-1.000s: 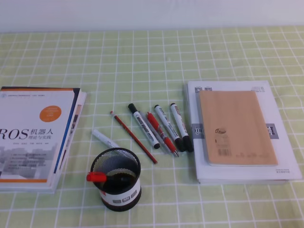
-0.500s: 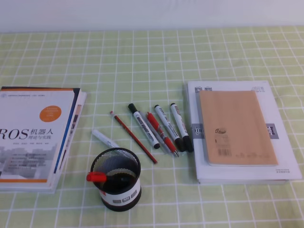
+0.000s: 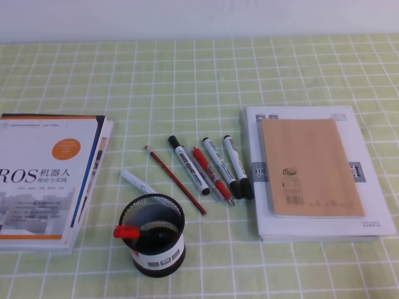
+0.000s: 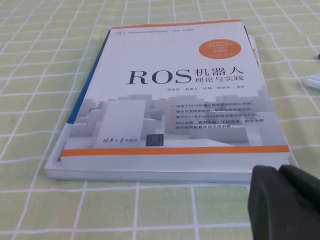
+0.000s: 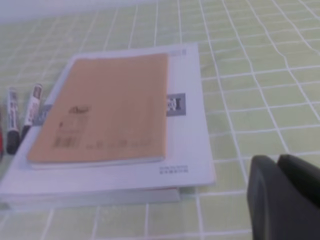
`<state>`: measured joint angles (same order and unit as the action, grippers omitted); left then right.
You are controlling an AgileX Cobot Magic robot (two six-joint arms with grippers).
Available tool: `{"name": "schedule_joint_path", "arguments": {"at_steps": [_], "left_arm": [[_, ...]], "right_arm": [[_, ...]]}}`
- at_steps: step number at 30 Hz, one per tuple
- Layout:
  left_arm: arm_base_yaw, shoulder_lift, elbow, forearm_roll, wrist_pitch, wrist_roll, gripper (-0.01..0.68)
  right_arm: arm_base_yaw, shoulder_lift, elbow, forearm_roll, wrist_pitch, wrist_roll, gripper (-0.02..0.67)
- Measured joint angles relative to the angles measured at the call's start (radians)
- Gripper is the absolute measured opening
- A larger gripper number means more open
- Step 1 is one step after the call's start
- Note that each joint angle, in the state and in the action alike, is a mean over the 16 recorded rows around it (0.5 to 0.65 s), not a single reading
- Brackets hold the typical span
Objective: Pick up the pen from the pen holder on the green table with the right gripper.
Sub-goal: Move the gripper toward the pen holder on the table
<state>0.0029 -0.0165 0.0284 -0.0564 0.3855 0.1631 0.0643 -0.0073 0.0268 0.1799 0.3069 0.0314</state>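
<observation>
The pen holder (image 3: 153, 235), a black mesh cup with a white label band, stands on the green table (image 3: 249, 75) at the front, left of the middle. The pen leans inside it, and its red cap (image 3: 126, 232) sticks out over the left rim; the barrel is mostly hidden behind the mesh. Neither gripper shows in the exterior high view. The right gripper (image 5: 276, 161) shows only as two black lobes pressed together at the bottom right of the right wrist view, far from the holder. The left gripper (image 4: 279, 170) looks the same in the left wrist view.
A ROS book (image 3: 43, 180) lies at the left, also in the left wrist view (image 4: 175, 100). A white book (image 3: 374, 212) with a tan notebook (image 3: 312, 168) on it lies at the right. Several markers (image 3: 212, 165), a red pencil (image 3: 176, 180) and a white marker (image 3: 137, 181) lie behind the holder.
</observation>
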Motion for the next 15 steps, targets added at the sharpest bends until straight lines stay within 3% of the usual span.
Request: {"name": "schedule_joint_path", "arguments": {"at_steps": [15], "left_arm": [[0.000, 0.000, 0.000, 0.000, 0.000, 0.000, -0.008]], "right_arm": [[0.000, 0.000, 0.000, 0.403, -0.141, 0.000, -0.013]]}}
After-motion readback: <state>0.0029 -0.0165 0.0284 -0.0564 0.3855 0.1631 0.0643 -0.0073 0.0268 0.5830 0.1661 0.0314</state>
